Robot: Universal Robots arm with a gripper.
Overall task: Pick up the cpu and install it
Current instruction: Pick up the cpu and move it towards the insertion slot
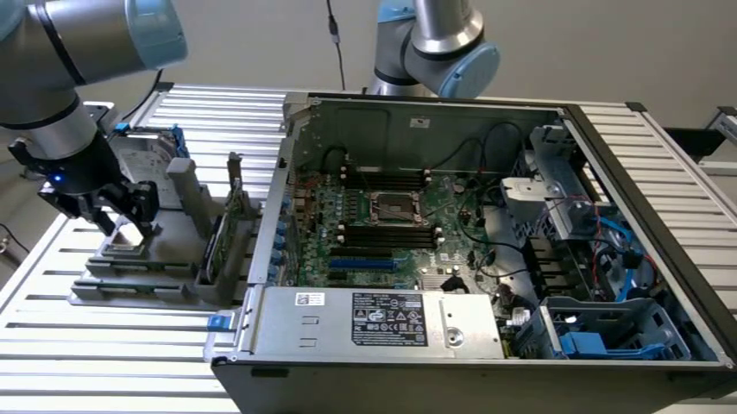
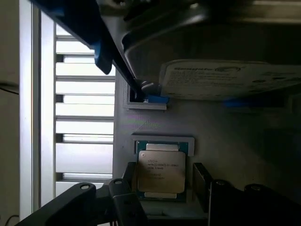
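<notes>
Seeing one cpu (image 2: 161,172) lying flat beneath my one gripper (image 2: 163,188), jaws apart, in the wrist view; the exterior view adds one open computer case (image 1: 461,121).

The computer case (image 1: 437,129) is lying open on the surface (image 1: 92,362). A holder (image 1: 138,289) is resting on the same surface, just beside the case at the exterior view's left. The cpu (image 2: 161,172) is sitting flat in the holder's side far from the case, and the jaws are standing apart on either side of it. The hard drive (image 2: 225,80) is standing upright in the holder, farther toward the case's far wall. Inside the case, the socket (image 1: 395,207) is lying mid-board and the power supply (image 1: 381,319) is sitting along the near wall.
</notes>
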